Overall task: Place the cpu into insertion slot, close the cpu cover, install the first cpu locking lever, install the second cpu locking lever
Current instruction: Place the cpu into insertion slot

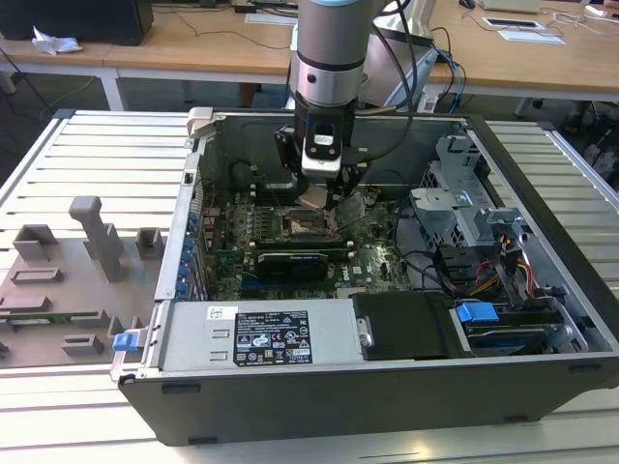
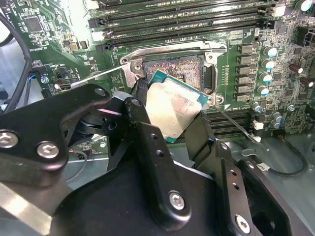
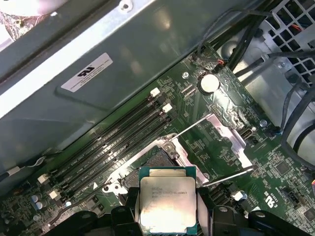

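My gripper (image 1: 325, 196) is shut on the cpu (image 2: 172, 110), a pale silver square with a green edge, pinched between the two black fingers (image 2: 147, 142). It hangs tilted just above the insertion slot (image 2: 178, 72), a dark square socket with a silvery rim on the green board. In the first wrist view the cpu (image 3: 167, 202) sits just in front of the insertion slot (image 3: 156, 160), apart from it. The cpu cover (image 3: 227, 136) stands swung open beside the socket. Two thin wire levers (image 3: 227, 176) stick out, unlatched.
Long black memory slots (image 2: 187, 22) run beside the socket. The open computer case (image 1: 542, 184) walls the board in, with a power supply (image 1: 261, 333) at the front, a drive cage (image 1: 464, 208) and cables on the exterior view's right. A grey fixture board (image 1: 68, 280) lies outside on its left.
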Robot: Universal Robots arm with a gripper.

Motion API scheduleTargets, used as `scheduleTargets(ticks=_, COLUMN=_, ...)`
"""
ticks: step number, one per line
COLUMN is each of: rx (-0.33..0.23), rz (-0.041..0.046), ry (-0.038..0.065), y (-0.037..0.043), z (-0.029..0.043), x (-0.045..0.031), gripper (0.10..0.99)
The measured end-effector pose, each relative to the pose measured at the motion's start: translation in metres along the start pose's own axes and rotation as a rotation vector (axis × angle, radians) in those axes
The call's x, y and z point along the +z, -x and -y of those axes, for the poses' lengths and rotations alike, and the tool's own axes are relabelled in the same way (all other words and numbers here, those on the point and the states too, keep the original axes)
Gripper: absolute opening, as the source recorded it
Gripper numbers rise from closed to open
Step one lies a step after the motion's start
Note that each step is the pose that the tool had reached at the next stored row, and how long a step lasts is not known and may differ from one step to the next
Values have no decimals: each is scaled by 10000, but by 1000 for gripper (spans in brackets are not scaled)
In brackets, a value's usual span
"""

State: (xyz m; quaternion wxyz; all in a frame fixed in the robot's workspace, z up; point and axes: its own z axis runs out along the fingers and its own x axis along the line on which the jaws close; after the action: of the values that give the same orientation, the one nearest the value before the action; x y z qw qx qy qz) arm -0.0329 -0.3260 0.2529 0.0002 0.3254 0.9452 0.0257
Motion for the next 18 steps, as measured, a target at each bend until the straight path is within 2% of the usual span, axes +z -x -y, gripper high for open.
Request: scheduleTargets(ticks=18, rx=970, rz=50, ry=13, y=0, z=0, x=0, gripper=541)
